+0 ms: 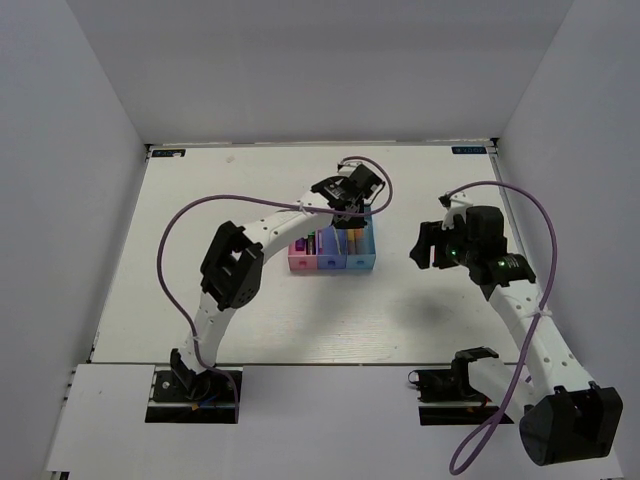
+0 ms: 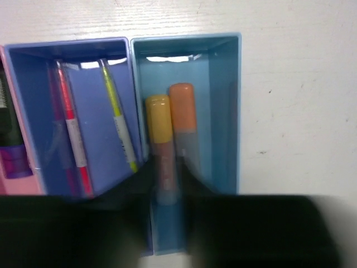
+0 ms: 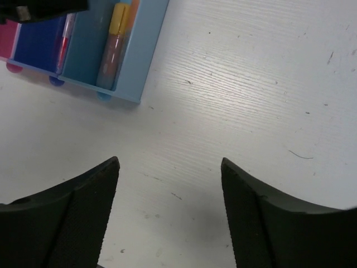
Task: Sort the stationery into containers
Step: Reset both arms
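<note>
Three joined bins stand mid-table: pink, dark blue and teal. In the left wrist view the teal bin holds a yellow-capped reddish marker and an orange marker. The dark blue bin holds a thin pink pen and a thin yellow pen. A purple marker lies in the pink bin. My left gripper hovers above the teal bin, jaws narrowly apart and empty. My right gripper is wide open and empty, right of the bins.
White walls close in the table at the back and on both sides. A purple cable loops from each arm. Bare white tabletop lies under the right gripper, to the right of the teal bin.
</note>
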`<move>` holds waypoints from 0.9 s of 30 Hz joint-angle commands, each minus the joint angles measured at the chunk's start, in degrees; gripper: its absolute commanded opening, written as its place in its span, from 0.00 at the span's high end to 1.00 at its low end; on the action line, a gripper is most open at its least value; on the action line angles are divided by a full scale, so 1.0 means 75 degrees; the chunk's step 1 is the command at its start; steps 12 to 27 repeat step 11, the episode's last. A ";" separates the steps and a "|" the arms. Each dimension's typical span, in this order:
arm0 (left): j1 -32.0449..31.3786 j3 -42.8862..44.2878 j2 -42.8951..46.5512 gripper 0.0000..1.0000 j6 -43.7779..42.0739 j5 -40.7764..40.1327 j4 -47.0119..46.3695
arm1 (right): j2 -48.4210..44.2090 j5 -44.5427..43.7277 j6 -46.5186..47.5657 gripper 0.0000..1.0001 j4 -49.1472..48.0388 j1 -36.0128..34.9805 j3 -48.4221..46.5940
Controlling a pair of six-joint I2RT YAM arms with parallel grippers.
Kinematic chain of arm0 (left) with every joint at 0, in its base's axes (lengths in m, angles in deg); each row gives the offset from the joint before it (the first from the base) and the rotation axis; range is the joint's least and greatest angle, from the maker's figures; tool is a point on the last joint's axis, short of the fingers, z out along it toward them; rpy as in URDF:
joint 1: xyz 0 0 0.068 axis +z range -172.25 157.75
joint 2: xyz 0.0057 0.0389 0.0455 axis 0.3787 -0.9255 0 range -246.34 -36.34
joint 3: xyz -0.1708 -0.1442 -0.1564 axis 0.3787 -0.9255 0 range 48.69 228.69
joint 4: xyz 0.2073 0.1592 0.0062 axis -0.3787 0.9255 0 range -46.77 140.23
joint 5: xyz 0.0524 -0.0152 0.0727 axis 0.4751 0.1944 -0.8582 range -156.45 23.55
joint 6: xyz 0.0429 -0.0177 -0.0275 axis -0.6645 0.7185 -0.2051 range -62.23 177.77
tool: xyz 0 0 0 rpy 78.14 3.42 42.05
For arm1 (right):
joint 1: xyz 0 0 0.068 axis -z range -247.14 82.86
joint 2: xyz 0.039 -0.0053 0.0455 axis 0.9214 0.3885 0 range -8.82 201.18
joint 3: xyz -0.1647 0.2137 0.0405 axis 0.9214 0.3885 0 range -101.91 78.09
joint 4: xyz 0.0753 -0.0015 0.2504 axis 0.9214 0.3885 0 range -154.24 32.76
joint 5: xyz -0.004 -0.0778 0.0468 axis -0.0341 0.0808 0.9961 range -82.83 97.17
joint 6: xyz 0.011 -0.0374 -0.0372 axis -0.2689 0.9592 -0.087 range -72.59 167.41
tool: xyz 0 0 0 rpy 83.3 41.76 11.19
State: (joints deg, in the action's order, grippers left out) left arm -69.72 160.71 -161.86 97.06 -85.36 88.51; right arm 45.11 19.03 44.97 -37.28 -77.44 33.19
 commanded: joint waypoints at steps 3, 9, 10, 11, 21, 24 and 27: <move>-0.0070 -0.1142 0.2269 0.96 -0.0303 0.0014 -0.0118 | -0.0077 0.0108 -0.0118 0.13 -0.0254 0.0120 0.0140; -0.0082 -0.5285 0.5549 0.01 -0.1440 0.0670 -0.0856 | -0.0183 -0.0773 -0.0449 0.10 -0.0325 0.0120 0.0151; -0.0035 -0.5919 0.6147 0.01 -0.1720 0.0601 -0.0834 | -0.0218 -0.0714 -0.0379 0.10 -0.0360 0.0120 0.0244; -0.0012 -0.6180 0.6443 0.01 -0.1816 0.0531 -0.0787 | -0.0334 -0.0493 -0.0227 0.10 -0.0442 0.0155 0.0292; -0.0012 -0.6180 0.6443 0.01 -0.1816 0.0531 -0.0787 | -0.0334 -0.0493 -0.0227 0.10 -0.0442 0.0155 0.0292; -0.0012 -0.6180 0.6443 0.01 -0.1816 0.0531 -0.0787 | -0.0334 -0.0493 -0.0227 0.10 -0.0442 0.0155 0.0292; -0.0012 -0.6180 0.6443 0.01 -0.1816 0.0531 -0.0787 | -0.0334 -0.0493 -0.0227 0.10 -0.0442 0.0155 0.0292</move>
